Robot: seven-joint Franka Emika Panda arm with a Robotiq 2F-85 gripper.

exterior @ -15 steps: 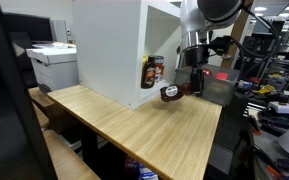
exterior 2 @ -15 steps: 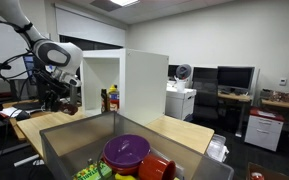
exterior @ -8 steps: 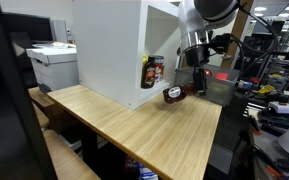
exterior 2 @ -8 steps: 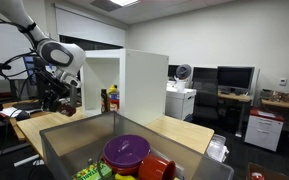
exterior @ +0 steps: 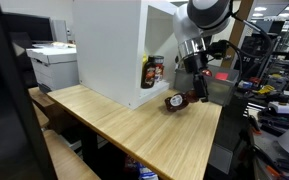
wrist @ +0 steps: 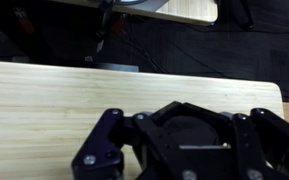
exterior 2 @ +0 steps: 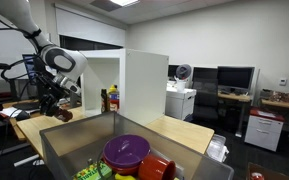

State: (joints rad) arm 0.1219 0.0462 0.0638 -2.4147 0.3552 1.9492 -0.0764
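The fingers [exterior: 186, 93] were closed tight on a dark round container [exterior: 173, 101], which lay tipped on its side between them. In the wrist view the same container [wrist: 198, 136] filled the gap between the black fingers, with the pale wood of the tabletop [wrist: 44, 100] right behind it.

In both exterior views the container [exterior 2: 62, 115] sat low over the tabletop [exterior: 134, 135], near one end and close to the edge. Whether it touched the wood could not be told.

Just beside it stood a white cabinet [exterior: 109, 45] with its open side facing the arm. Inside, on the cabinet floor, stood a dark bottle with a red label [exterior: 154, 70]; in an exterior view a couple of bottles [exterior 2: 111, 99] showed there, well apart from the fingers.

Farther off, in an exterior view, a grey bin [exterior 2: 84, 132] held a purple bowl [exterior 2: 127, 150]. Beyond the tabletop were a white box [exterior: 52, 62] and, against the far wall, dark monitors [exterior 2: 234, 77].
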